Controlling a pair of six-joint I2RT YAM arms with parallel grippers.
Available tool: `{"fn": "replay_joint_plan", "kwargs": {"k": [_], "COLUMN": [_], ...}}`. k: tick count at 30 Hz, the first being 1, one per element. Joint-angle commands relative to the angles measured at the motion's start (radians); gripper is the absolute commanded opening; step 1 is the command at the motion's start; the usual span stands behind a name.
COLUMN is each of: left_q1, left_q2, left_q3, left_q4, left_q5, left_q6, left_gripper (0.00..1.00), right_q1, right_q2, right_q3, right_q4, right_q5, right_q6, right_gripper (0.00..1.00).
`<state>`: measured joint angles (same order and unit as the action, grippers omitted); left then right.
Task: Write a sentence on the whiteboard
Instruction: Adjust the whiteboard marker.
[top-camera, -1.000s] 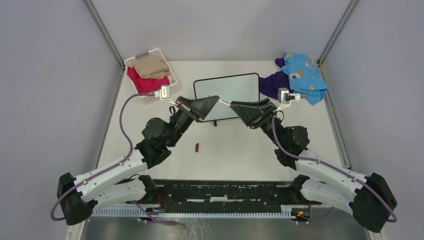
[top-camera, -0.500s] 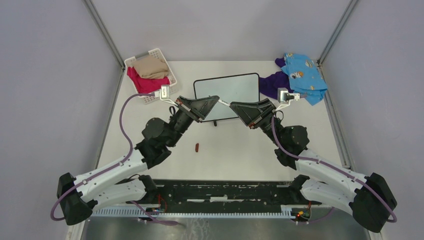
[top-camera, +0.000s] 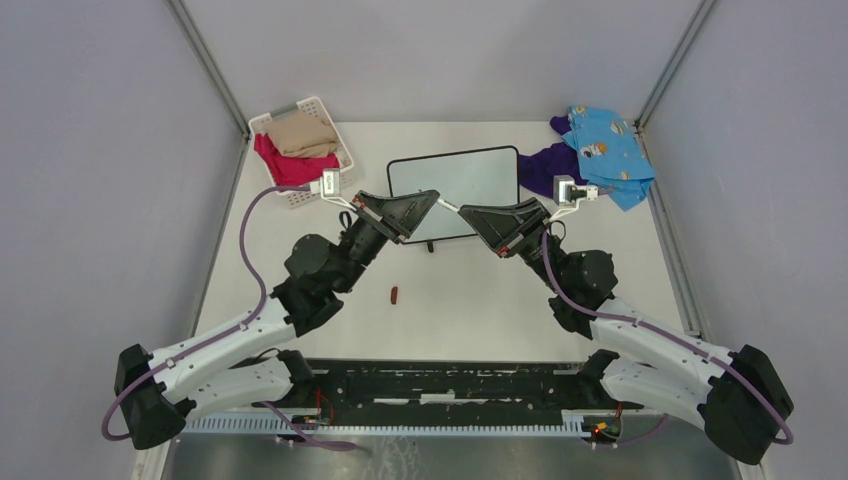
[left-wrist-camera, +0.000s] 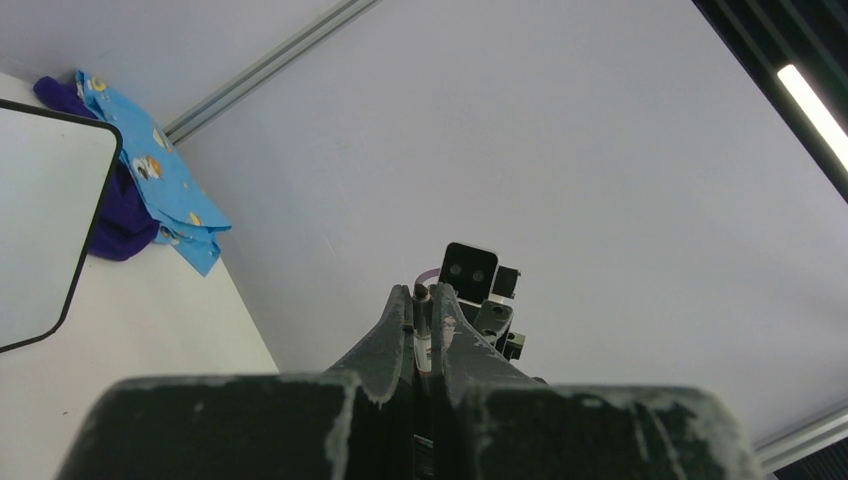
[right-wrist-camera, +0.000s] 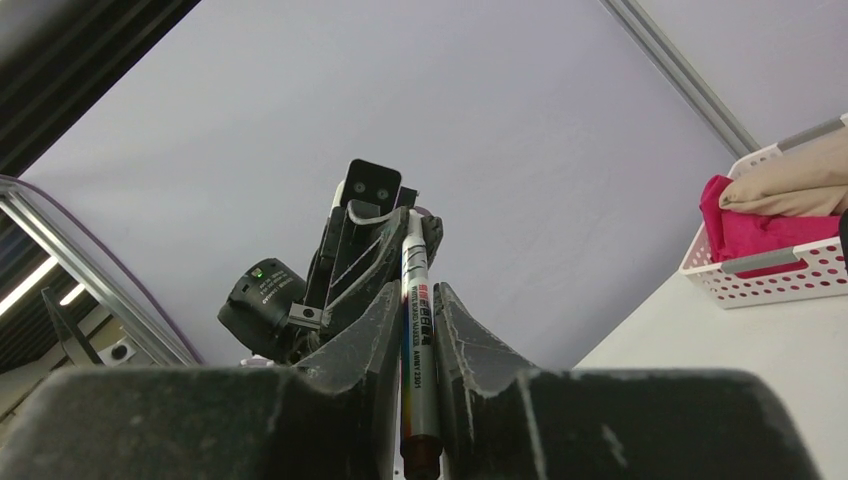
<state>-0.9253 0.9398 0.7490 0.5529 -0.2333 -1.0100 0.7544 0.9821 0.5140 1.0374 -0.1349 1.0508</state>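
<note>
Starting nearest the arm bases: a small dark-red piece (top-camera: 394, 294) is seen lying on the white table (top-camera: 460, 320), apart from both arms

Farther in, the left gripper (top-camera: 430, 201) and right gripper (top-camera: 470, 211) are found tip to tip above the near edge of the whiteboard (top-camera: 455, 170), with a marker (right-wrist-camera: 415, 330) spanned between them

Left claw: fingers pressed together on the thin end of the marker, as noted in the left wrist view

Right claw: fingers closed in on the printed barrel, one against each side, as noted in the right wrist view

The whiteboard is laid flat at mid-table just beyond the grippers. Its near edge is partly hidden by them, and its face is seen plain white

Far left, beside the board: a white basket (top-camera: 298, 198) filled with a tan cloth (top-camera: 300, 132) and a pink cloth (top-camera: 290, 165)

Far right: a purple cloth (top-camera: 540, 168) touching the board's corner, overlapped by a blue printed cloth (top-camera: 605, 150)
</note>
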Motion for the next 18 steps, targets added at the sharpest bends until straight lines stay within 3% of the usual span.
{"fn": "replay_joint_plan", "kwargs": {"k": [1,8,14,18], "left_q1": [-0.001,-0.001,-0.001,-0.001], "left_q2": [0.006,0.004,0.008,0.012], "left_q3": [0.024,0.015,0.015,0.012], "left_q4": [-0.008,-0.005,-0.005,-0.005], "left_q5": [-0.018,-0.023,-0.024,-0.022], "left_q6": [0.040,0.033,0.030,0.028], "left_gripper": [0.02,0.02,0.02,0.02], "right_q1": [0.001,0.001,0.001,0.001], "right_q2": [-0.011,-0.007,-0.005,-0.005], "right_q3": [0.041,0.045,0.043,0.044], "right_q4": [0.075,0.081,0.088,0.097], "right_q5": [-0.012,0.000,-0.008,-0.010], "right_q6": [0.005,0.015,0.018,0.017], "right_gripper": [0.25,0.32,0.25,0.14]}}
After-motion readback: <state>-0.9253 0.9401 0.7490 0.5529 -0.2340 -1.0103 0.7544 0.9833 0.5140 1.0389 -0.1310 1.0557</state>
